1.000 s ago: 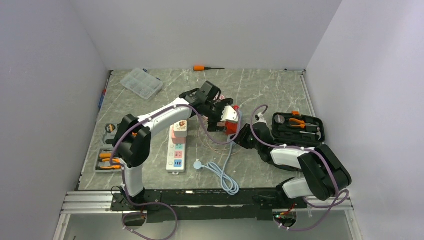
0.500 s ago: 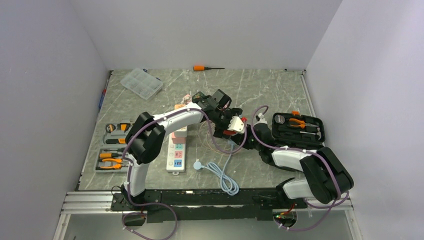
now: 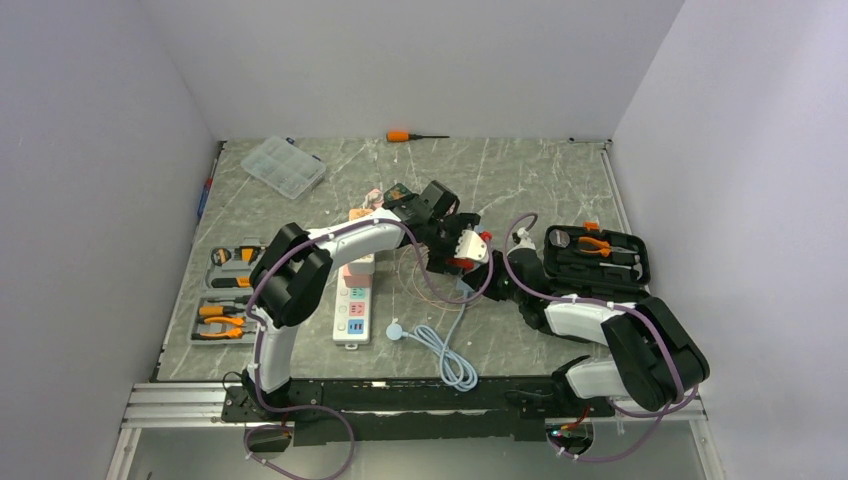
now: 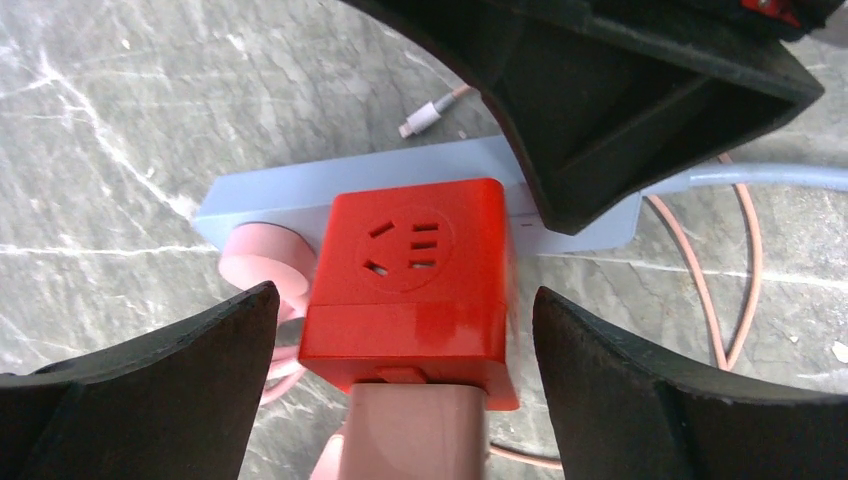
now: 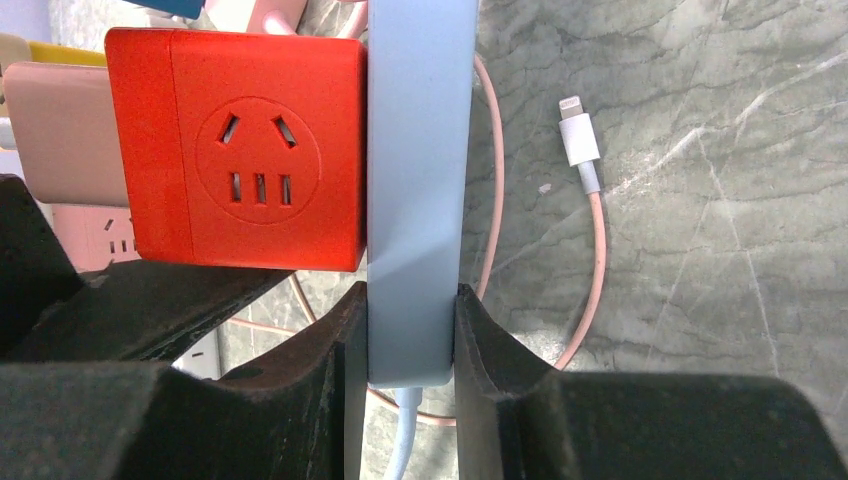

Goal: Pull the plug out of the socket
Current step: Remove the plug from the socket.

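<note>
Plug (image 4: 410,285) seated on blue strip (image 5: 415,200); pliers (image 3: 592,243) inside case (image 3: 641,270).

Red cube adapter (image 4: 410,290): hard plastic, glossy; you can see highlights on its lower face.
Pale blue strip (image 5: 415,150): smooth plastic, matt.
Pink plug (image 4: 415,435): plastic, satin, no glare.
Left gripper (image 4: 405,305), fingers (image 4: 150,400): black plastic, matt, faintly grainy. Right gripper (image 5: 410,300) fingers (image 5: 600,430) will look the same to you.
Pink cable (image 5: 600,240): smooth rubbery sheath; white plastic connector (image 5: 578,130) with a greyish, metal-looking tip.
Table (image 4: 120,110): grey stone-look top, white veins, smooth, low sheen.
Socket (image 3: 352,300): white plastic casing; finish too small for you to judge.
Organiser box (image 3: 285,166): clear plastic.
Near rail (image 3: 180,400): bare, brushed-looking metal.
</note>
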Robot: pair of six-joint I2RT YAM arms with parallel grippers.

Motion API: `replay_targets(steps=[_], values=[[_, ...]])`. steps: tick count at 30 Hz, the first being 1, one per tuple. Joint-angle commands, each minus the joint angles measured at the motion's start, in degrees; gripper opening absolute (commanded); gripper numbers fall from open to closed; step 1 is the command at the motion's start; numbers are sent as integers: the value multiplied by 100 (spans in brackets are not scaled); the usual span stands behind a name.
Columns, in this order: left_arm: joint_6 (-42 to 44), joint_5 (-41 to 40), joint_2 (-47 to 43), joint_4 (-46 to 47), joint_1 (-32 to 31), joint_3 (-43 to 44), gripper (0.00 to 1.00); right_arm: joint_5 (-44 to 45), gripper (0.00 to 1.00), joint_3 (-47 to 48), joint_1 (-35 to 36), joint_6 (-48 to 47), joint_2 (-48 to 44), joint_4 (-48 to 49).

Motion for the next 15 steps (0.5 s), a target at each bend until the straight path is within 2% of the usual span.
replay_targets(steps=[1, 7, 13, 15], values=[[80, -15, -190, -115, 10, -127, 96, -308, 0, -10, 44, -65, -145, 572], [-40, -118, 19, -231, 6, 181, 88, -325, 0, -74, 48, -69, -134, 706], [-299, -80, 248, -330, -48, 542, 74, -434, 0, -47, 41, -101, 12, 856], [-323, -36, 241, -289, -77, 483, 67, -421, 7, -34, 49, -84, 25, 841]])
